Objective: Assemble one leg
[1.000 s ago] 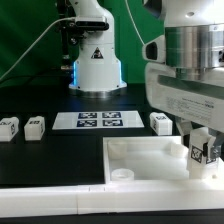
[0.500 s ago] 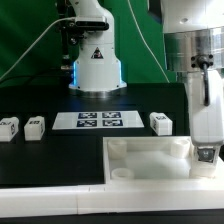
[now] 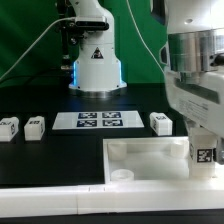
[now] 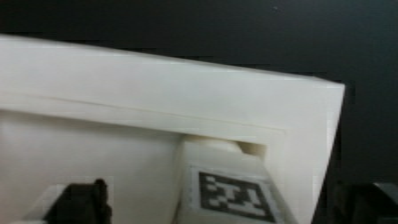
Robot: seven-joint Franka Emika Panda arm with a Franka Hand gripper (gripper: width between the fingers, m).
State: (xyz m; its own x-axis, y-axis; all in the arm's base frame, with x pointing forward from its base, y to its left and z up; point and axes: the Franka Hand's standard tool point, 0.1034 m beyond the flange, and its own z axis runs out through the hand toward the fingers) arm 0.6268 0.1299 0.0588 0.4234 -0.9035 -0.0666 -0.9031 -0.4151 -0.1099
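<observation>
A leg [image 3: 203,154], a small white block with a tag, stands upright at the near right corner of the large white tray-like piece [image 3: 150,158] on the exterior view's right. My gripper [image 3: 203,162] hangs straight down over it, its fingers either side of the leg. In the wrist view the leg [image 4: 235,190] stands in the tray piece's corner [image 4: 143,90]. The dark fingers [image 4: 80,200] stand wide of it with a gap on each side, so my gripper [image 4: 222,208] is open around the leg.
Three more legs lie on the black table: two on the exterior view's left [image 3: 10,126] [image 3: 35,126] and one [image 3: 160,122] just behind the tray piece. The marker board [image 3: 100,121] lies in the middle, and the robot base [image 3: 95,60] stands behind it.
The gripper turned about its vertical axis over the leg and has turned back. The leg's tag faces the camera again at the same corner.
</observation>
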